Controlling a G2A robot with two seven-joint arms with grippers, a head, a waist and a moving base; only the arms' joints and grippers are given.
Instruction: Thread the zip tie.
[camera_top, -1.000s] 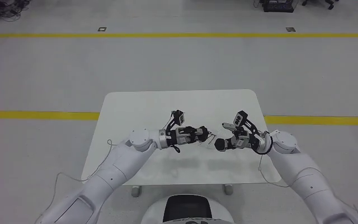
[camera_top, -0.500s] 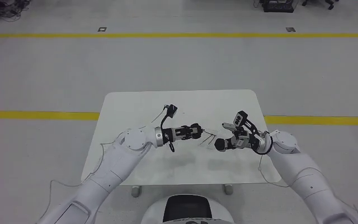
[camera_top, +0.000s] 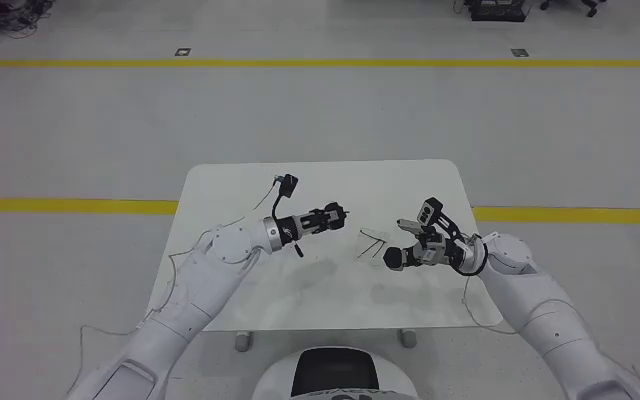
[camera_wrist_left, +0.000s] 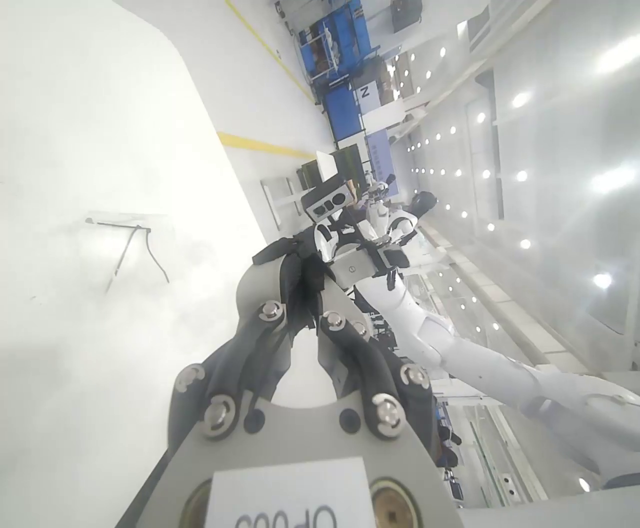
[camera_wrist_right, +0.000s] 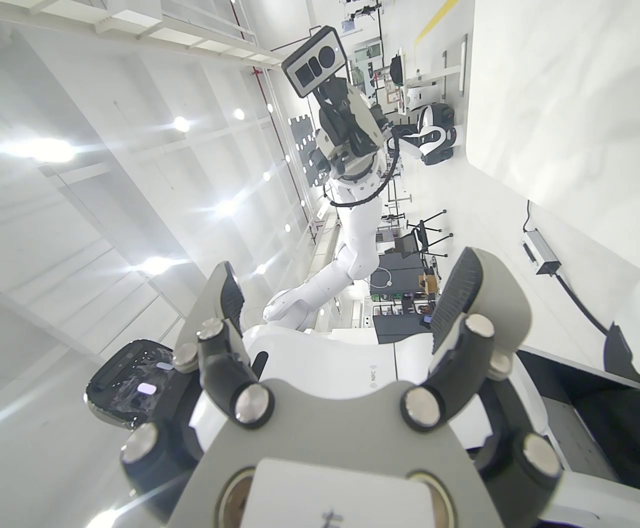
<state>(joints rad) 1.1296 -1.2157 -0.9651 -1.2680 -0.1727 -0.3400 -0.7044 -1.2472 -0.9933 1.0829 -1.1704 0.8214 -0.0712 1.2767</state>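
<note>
Your left hand (camera_top: 340, 212) hung above the white worktop (camera_top: 250, 185), left of its middle. In its own wrist view, the left hand (camera_wrist_left: 297, 270) had its fingers pressed together, with nothing visible between them. The zip tie (camera_top: 372, 243) lay flat on the worktop between your two hands, apart from both; the left wrist view showed the zip tie (camera_wrist_left: 120, 225) as thin black lines. Your right hand (camera_top: 392, 260) sat just right of it, near the worktop's right side. The right wrist view showed that hand (camera_wrist_right: 345, 285) spread wide and empty.
</note>
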